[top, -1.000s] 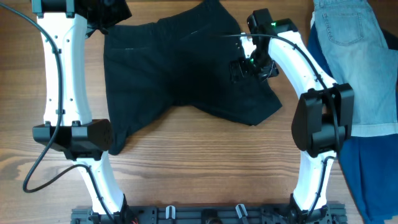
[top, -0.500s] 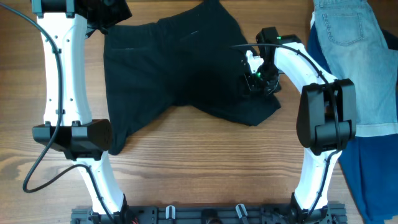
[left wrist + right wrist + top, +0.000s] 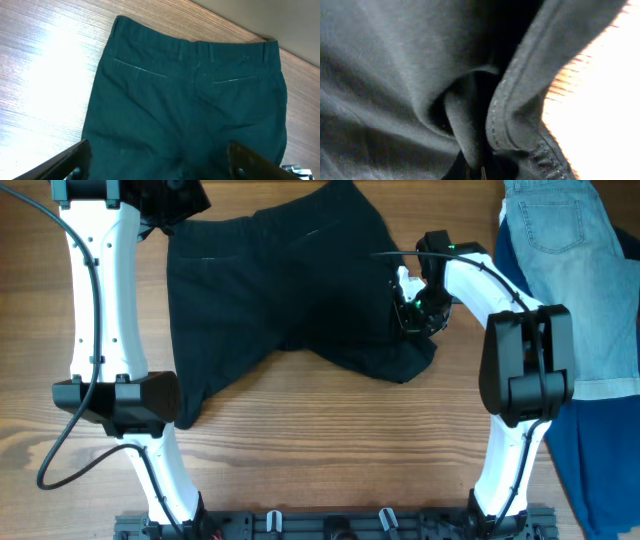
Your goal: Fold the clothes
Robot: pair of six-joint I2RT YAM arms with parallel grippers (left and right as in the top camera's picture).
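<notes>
Lying spread flat on the wooden table (image 3: 330, 440), the black shorts (image 3: 290, 300) are seen in the middle of the overhead view, a little toward 12 o'clock. The waistband is turned to 12 o'clock, one leg is pointed to about 7 o'clock and the other leg to about 4 o'clock. Two thin back-pocket seams and the belt loops are shown in the left wrist view.

The right gripper (image 3: 408, 315) is placed at the 3 o'clock edge of the shorts, on the hem of the 4 o'clock leg. It is closed, and a fold of the black fabric is pinched between its tips (image 3: 475, 172). In the right wrist view the hem is seen bunched and lifted into a ridge just above the tips, with bright table at 3 o'clock of it.

The left gripper (image 3: 160, 167) is held above the shorts near their 10 o'clock corner. Its fingers (image 3: 67, 162) are spread wide apart, and nothing is held between them; whether the fabric is touched cannot be told.

A light blue denim garment (image 3: 570, 270) is laid at 2 o'clock of the table, apart from the shorts. A royal blue cloth (image 3: 600, 450) is seen under it and reaches toward 4 o'clock.
</notes>
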